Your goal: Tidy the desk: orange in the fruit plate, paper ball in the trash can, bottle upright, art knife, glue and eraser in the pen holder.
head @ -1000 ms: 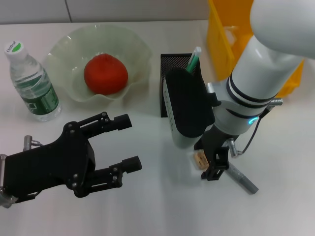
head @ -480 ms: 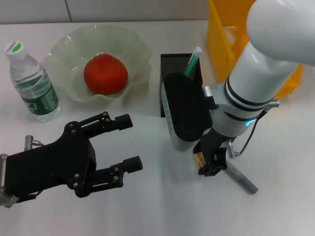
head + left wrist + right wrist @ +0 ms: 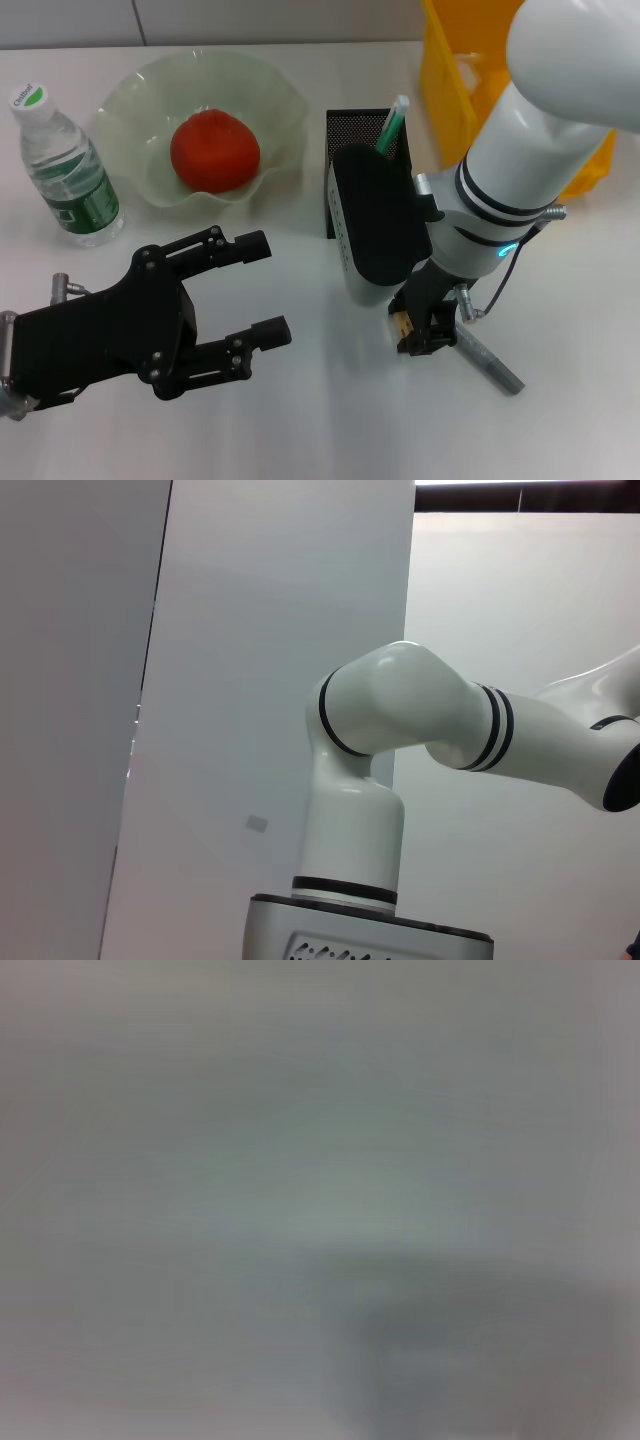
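risk sits mostly with the right gripper, low over the desk just in front of the pen holder. its dark fingers look clenched on the small tan eraser, though only a corner of the eraser shows past them. with a hold that shallow, the eraser could squirt out on the lift, or catch the mesh rim of the holder and drop outside it.

grey art knife lies on the desk touching or just beside the same fingers, so a sideways drag could shove it away or spin it. green-capped glue already stands in the holder and narrows the opening.

left gripper hovers near the front of the desk, fingers spread wide and holding nothing, well apart from all this. orange is in the fruit plate, bottle upright beside it. i cannot make out the paper ball for certain in the yellow trash can.
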Motion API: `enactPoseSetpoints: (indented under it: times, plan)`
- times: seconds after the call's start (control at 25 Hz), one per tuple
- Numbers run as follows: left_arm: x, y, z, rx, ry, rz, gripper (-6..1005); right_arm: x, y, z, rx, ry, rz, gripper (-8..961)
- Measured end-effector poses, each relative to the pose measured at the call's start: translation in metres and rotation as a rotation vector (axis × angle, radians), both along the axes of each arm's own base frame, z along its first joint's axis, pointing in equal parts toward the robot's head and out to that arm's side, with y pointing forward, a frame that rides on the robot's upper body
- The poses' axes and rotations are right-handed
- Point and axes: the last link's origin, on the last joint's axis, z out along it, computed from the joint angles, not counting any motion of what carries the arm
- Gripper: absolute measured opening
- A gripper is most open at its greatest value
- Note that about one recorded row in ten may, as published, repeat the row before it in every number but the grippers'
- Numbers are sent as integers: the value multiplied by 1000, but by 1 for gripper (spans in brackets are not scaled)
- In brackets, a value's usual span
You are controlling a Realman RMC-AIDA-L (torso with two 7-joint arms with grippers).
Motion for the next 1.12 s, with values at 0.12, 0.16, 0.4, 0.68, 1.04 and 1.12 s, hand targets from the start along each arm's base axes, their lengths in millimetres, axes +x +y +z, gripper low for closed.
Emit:
enactPoseSetpoints:
  times: [0.12, 0.16, 0.4, 0.68, 1.04, 1.12]
  plan:
    - [0, 0, 0, -1, 0, -1, 754, 0, 0, 1, 5, 11, -1, 434]
    - [0, 0, 0, -1, 0, -1, 754, 0, 0, 1, 5, 11, -1, 423]
    - [0, 0, 0, -2, -1, 0, 754, -11, -3, 7, 31, 85, 15, 400]
    - [0, 0, 0, 0, 0, 1, 754, -32, -1, 40, 100, 383, -38, 400]
    - [0, 0, 0, 0, -1, 0, 754, -10, 9, 82, 240, 906, -157, 401]
    - [3, 1, -2, -1, -6, -6, 754, 4, 16, 87, 292, 1057, -225, 401]
